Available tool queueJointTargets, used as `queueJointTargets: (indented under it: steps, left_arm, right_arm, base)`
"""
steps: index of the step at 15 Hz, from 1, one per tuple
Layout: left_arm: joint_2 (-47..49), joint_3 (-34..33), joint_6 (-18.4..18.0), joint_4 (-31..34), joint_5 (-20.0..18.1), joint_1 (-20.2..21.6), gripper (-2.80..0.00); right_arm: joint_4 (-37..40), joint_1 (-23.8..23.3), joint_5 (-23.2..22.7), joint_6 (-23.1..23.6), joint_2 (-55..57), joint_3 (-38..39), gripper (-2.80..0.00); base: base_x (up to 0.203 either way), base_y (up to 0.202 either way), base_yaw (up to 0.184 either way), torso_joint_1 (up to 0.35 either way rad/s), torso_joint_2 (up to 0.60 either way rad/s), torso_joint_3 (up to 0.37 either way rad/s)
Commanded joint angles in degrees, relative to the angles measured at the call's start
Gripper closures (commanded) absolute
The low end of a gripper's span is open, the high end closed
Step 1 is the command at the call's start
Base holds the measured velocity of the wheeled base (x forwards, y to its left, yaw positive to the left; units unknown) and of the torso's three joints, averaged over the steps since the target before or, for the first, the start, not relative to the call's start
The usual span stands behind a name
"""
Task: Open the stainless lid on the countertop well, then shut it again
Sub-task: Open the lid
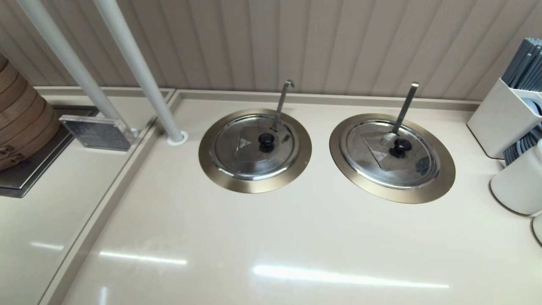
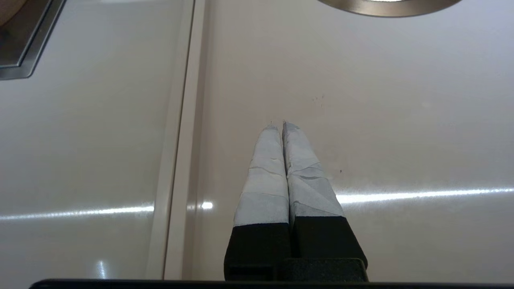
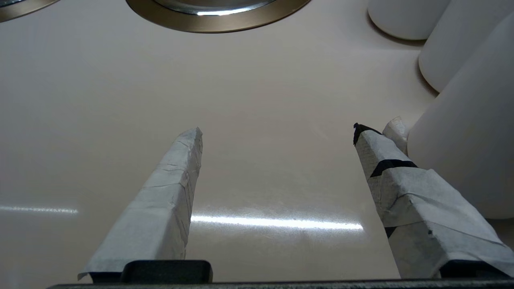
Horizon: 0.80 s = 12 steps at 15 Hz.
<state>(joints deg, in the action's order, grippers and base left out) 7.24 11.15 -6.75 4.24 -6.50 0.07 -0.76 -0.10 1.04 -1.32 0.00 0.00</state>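
Note:
The stainless lid (image 1: 250, 152) lies flat and closed on the countertop well, with its black knob (image 1: 266, 142) at the centre. The well's bronze ring (image 1: 254, 184) frames it, and the hook-ended ladle handle (image 1: 283, 99) rises from the lid's far edge. Neither arm shows in the head view. My left gripper (image 2: 278, 124) is shut and empty above bare counter, with the near rim of a bronze ring (image 2: 389, 8) ahead of it. My right gripper (image 3: 277, 130) is open and empty above the counter, short of the twin ring (image 3: 217, 22).
The twin lid (image 1: 389, 154) with a straight ladle handle (image 1: 405, 106) sits to the right. White containers (image 1: 518, 182), one holding grey sticks (image 1: 504, 116), stand at the right edge, close to my right fingers (image 3: 401, 180). Two white poles (image 1: 139, 72), a clear sign block (image 1: 97, 132) and bamboo steamers (image 1: 21, 123) stand at the left.

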Motion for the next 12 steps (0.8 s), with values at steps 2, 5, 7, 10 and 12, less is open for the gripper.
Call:
queueJointTargets:
  steps: [2,5,7,10,12]
  left_arm:
    - [13.52,5.47,0.87,-3.06,-0.47,0.01,0.0]
    - [31.04,10.85,2.84,-12.88,-0.58,0.01,0.0]
    - [42.16,15.65,4.73,-19.39,-0.53,-0.14,0.0]
    - [54.36,24.96,7.8,-23.85,0.41,-2.99,0.0]
    - [61.21,28.54,8.86,-25.3,4.6,-7.84,0.0]
  right_arm:
    - [-0.03,0.01,0.01,0.0,0.09,0.35,-2.8]
    - [-0.03,0.01,0.01,0.0,0.09,0.35,-2.8]
    - [-0.03,0.01,0.01,0.0,0.09,0.35,-2.8]
    - [-0.03,0.01,0.01,0.0,0.09,0.35,-2.8]
    - [-0.03,0.01,0.01,0.0,0.09,0.35,-2.8]
  base:
    - [0.0,0.0,0.0,0.0,0.0,0.0]
    - [0.0,0.0,0.0,0.0,0.0,0.0]
    - [0.0,0.0,0.0,0.0,0.0,0.0]
    - [0.0,0.0,0.0,0.0,0.0,0.0]
    - [0.0,0.0,0.0,0.0,0.0,0.0]
